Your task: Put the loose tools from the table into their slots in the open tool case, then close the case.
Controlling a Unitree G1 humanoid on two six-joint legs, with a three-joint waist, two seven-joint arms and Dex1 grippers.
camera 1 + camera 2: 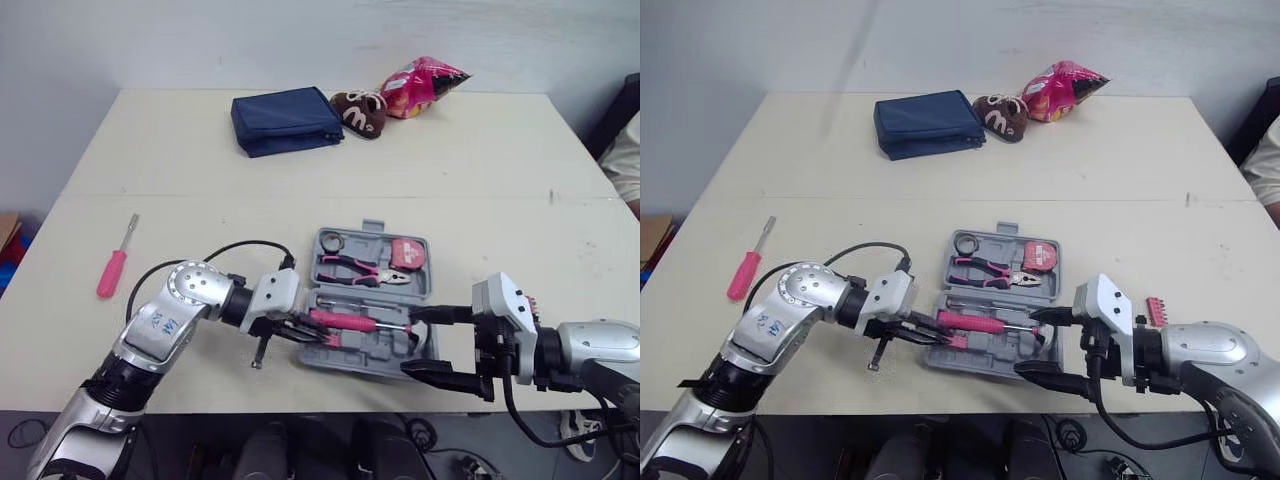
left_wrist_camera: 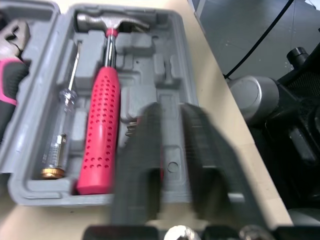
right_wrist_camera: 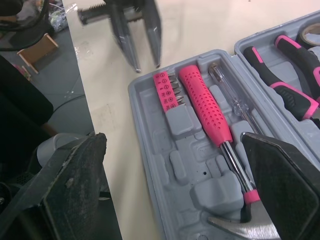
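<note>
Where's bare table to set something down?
Bare: the wide strip between tool case and blue pouch, and the patch beyond red screwdriver, left of the pouch. Crowded: the case's near half, flanked by left pincer and right pincer, only the right one open.

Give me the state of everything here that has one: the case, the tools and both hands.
tool case: open, both halves flat
hammer: seated in its slot
pliers: in the case
tape measure: in the case
red screwdriver: loose on the table
left hand: nearly shut, empty
right hand: open wide, empty
</note>
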